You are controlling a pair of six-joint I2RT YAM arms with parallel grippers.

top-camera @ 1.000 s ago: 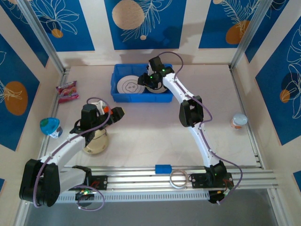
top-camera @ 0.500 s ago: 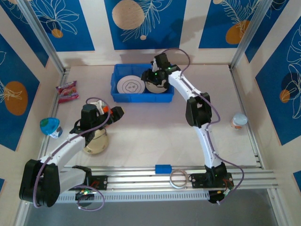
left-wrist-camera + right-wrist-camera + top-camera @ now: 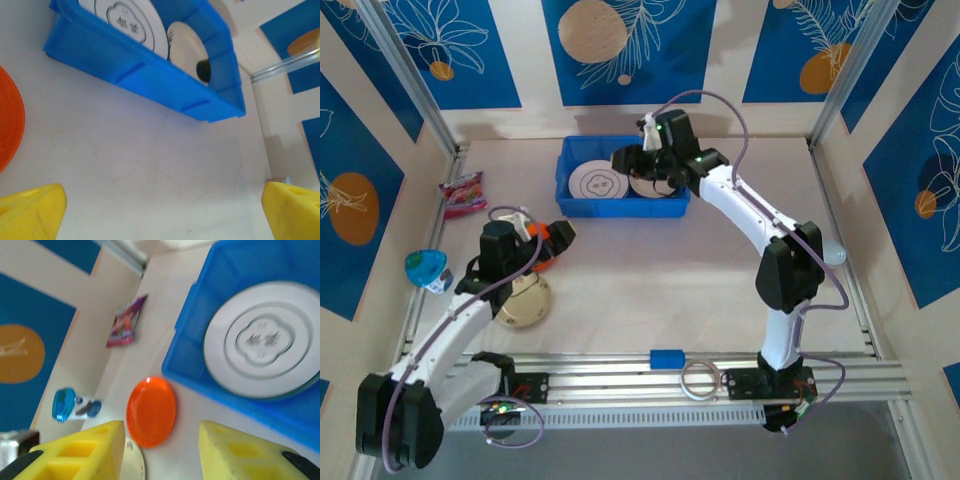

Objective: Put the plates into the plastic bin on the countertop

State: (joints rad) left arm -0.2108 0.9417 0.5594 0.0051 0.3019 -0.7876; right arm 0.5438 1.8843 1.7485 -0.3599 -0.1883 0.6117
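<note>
The blue plastic bin (image 3: 620, 205) stands at the back of the countertop (image 3: 650, 290). A white plate with a line drawing (image 3: 598, 182) lies in its left half and a second pale plate (image 3: 658, 190) in its right half. My right gripper (image 3: 636, 164) hovers over the bin, open (image 3: 162, 450), with nothing between its yellow fingers. An orange plate (image 3: 151, 412) lies on the countertop in front of the bin's left corner. Over it hangs my left gripper (image 3: 552, 243), open wide (image 3: 165, 210) and empty, with the plate's edge (image 3: 7, 125) to its left. A cream plate (image 3: 525, 300) lies nearer the front.
A pink snack packet (image 3: 463, 193) and a blue-capped item (image 3: 427, 270) lie by the left wall. A small cup (image 3: 828, 257) stands at the right. A blue block (image 3: 667, 358) and a tape ring (image 3: 700, 380) sit on the front metal rail.
My right arm's elbow has swung out to the right and its gripper has risen over the bin, its jaws a little narrower. The left gripper has edged back and left, still open.
</note>
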